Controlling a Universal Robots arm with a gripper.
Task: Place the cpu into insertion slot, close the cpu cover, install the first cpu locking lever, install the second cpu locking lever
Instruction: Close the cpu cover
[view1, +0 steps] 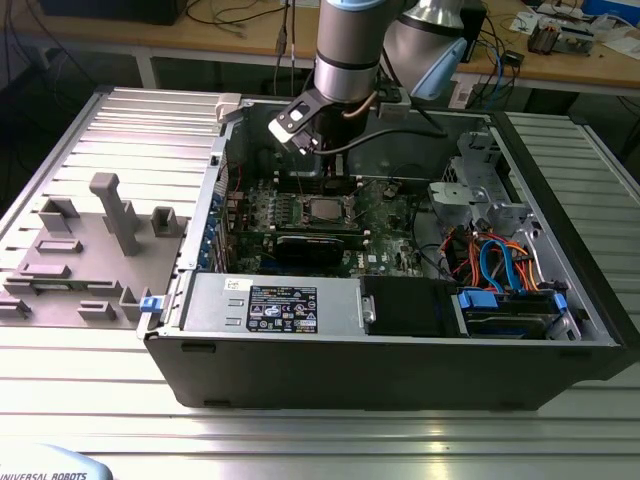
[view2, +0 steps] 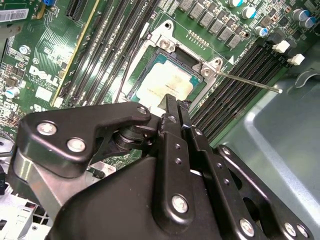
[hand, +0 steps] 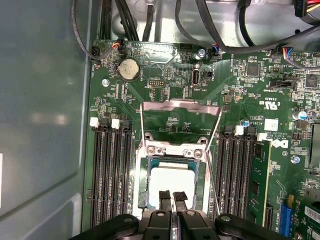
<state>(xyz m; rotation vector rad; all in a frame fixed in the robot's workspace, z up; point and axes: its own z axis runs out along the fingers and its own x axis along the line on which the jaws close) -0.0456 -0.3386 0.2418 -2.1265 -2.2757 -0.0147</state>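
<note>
The cpu (hand: 172, 186) sits in the insertion slot (hand: 141, 172), the gripper (hand: 173, 196) just above it with jaws together and empty, so closing the open cpu cover (hand: 181, 103) seems the step in hand, and I judge it needs a downward push.

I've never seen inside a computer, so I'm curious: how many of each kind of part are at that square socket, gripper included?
Square silvery-grey chip: 1
Square socket with silvery metal rim: 1
Thin silvery metal cover frame, open: 1
Thin metal lever rods: 2
Black robot gripper: 1
Total: 6
</note>
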